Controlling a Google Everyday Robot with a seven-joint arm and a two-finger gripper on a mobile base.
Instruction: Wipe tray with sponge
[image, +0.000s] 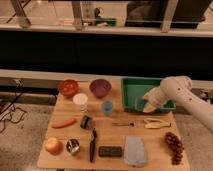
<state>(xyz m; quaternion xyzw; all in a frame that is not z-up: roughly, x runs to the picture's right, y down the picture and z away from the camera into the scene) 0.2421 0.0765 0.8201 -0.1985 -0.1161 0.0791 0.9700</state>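
The green tray (131, 86) stands at the back right of the wooden table. My gripper (149, 104) reaches down over its front right part from the white arm (177, 92) and is shut. A small teal-green block, the sponge (141, 103), hangs from the gripper's fingertips over the tray.
On the table are a red bowl (68, 87), a purple bowl (100, 88), a white cup (80, 101), a light blue cup (107, 107), a carrot (64, 123), an apple (52, 145), a dark flat block (110, 151), a grey-blue cloth (135, 150), a banana (156, 123) and grapes (174, 147).
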